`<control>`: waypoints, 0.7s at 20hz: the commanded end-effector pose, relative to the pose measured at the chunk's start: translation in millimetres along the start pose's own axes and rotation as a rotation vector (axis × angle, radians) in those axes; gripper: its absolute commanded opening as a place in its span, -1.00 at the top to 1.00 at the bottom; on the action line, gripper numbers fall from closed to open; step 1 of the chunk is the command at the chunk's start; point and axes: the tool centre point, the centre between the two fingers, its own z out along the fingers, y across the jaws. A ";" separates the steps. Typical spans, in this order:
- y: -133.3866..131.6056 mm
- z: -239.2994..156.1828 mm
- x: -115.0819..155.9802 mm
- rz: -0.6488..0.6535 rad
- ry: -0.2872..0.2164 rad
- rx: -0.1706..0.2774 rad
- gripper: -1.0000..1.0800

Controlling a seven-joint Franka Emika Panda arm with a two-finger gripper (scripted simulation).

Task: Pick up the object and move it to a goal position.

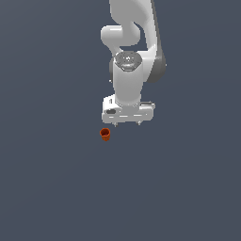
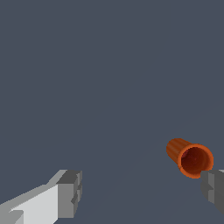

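A white, glossy Franka Panda arm [image 1: 132, 56] comes down from the upper centre of the exterior view against a plain dark slate-grey floor [image 1: 47, 188], its wrist pointing downward and ending in a white two-fingered gripper [image 1: 128, 123] just above the middle of the frame. The two short dark fingertips [image 1: 116, 124] show below the flat white hand body, set well apart, so the claw stands wide open with nothing between its fingers. The small orange-red tapered cup with a rim, plain and glossy [image 1: 105, 134], sits just below and toward the exterior view's left of the gripper, near the centre of the frame, close to the nearer fingertip but not touching it and not between the fingers. In the wrist view the same cup [image 2: 190, 158] appears standing upright on the floor [image 2: 109, 65], its dark open mouth turned toward the camera and its narrower ribbed base pointing away. One grey finger pad with a white link behind it [image 2: 69, 194] shows in the lower left of that picture, and the other grey pad [image 2: 213, 189] at the lower right edge, just beside the cup's rim; whether pad and rim touch cannot be told.
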 end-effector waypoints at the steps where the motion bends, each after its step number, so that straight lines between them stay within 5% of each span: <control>1: -2.6 -3.0 0.0 0.000 0.001 0.004 -0.92; 14: 34.1 25.2 -5.7 -0.047 0.014 -0.009 -0.92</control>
